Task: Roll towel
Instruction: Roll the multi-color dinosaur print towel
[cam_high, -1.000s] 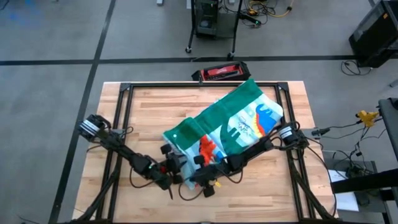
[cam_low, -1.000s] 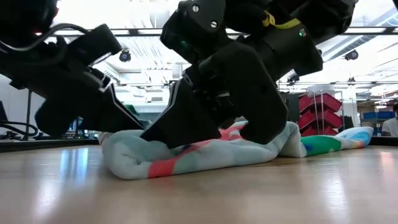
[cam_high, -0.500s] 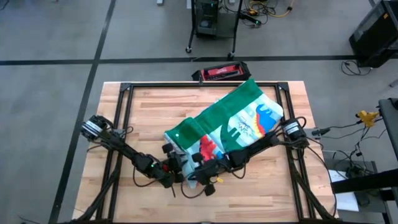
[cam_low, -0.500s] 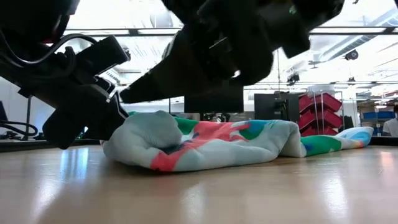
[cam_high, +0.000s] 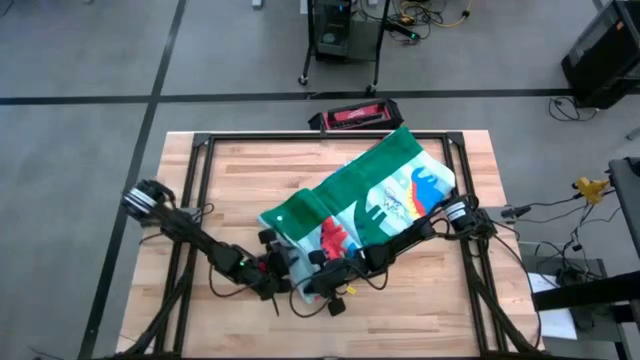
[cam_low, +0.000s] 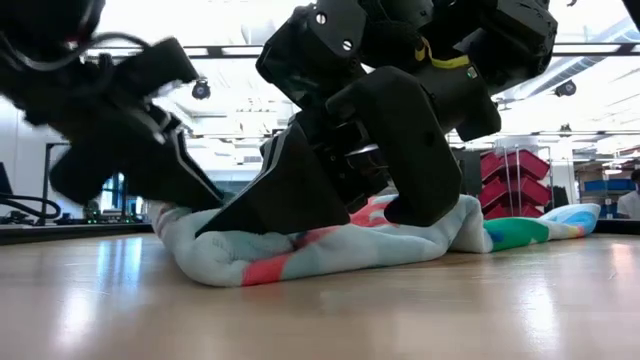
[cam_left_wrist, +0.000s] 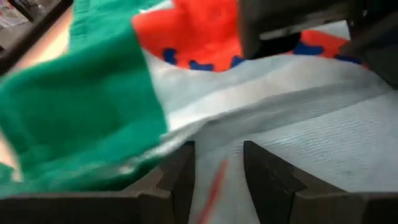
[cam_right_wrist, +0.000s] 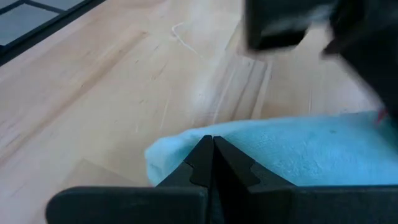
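The towel (cam_high: 375, 195) lies slanting across the table, from its bunched near end at the table's middle to its far right corner. Its pale striped face with dinosaurs is up, and a green band is turned over along its left side. My left gripper (cam_high: 285, 272) is at the near end's left side, shut on cloth (cam_left_wrist: 217, 168). My right gripper (cam_high: 315, 283) is beside it on the same near end (cam_low: 300, 255), with its fingers shut (cam_right_wrist: 210, 144). My left gripper has a fold of the towel's pale face (cam_left_wrist: 219, 155) between its two fingers, beside the green border. It comes low from the table's left. The cloth lies on the table, slack. My right gripper presses its shut fingers (cam_low: 270, 195) down on the towel's bunched near end (cam_right_wrist: 177, 149), slanting down from the right. The cloth is flattened under them against the table.
A black frame (cam_high: 200, 150) runs around the wooden table top. A red and black case (cam_high: 355, 116) lies past the far edge. Bare wood (cam_high: 420, 310) lies near and right of the towel. Red bins (cam_low: 525, 165) stand in the room behind.
My right gripper rose clear of the towel's near end, which bulged up, then came back down on it and flattened it. My left gripper stayed low at the fold's left side.
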